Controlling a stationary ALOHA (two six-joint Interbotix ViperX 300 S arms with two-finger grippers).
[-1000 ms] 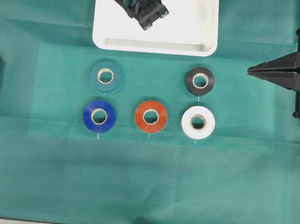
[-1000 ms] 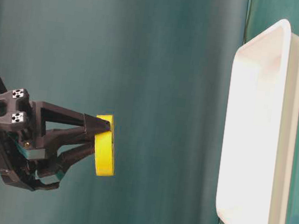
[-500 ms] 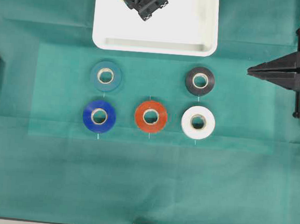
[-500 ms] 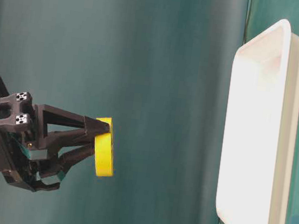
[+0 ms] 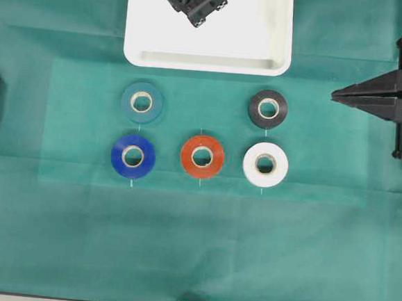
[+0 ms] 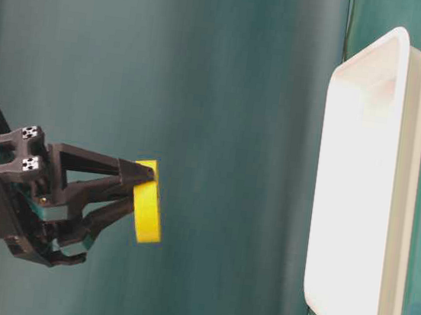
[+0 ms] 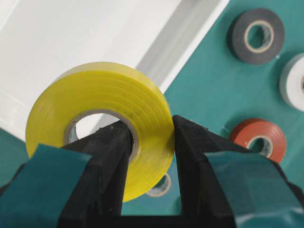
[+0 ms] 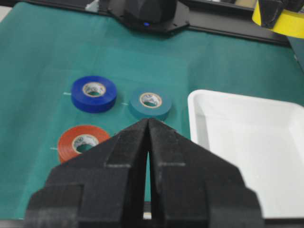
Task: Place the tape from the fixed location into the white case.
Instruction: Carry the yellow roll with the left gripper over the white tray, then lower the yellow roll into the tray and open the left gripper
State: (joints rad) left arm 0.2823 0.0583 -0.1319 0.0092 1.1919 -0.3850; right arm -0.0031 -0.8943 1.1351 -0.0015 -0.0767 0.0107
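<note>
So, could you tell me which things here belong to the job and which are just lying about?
Job: yellow tape, left gripper holding it, white case.
Lying about: teal roll, blue roll, orange-red roll, white roll, black roll, shut right gripper.

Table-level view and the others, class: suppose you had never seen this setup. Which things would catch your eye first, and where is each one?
The yellow tape stands out, pinched through its core by the left hand and held well above the white case. Next come five rolls lying flat on the green cloth in front of the case: teal, black, blue, orange-red and white. The right hand sits shut at the cloth's right edge.
</note>
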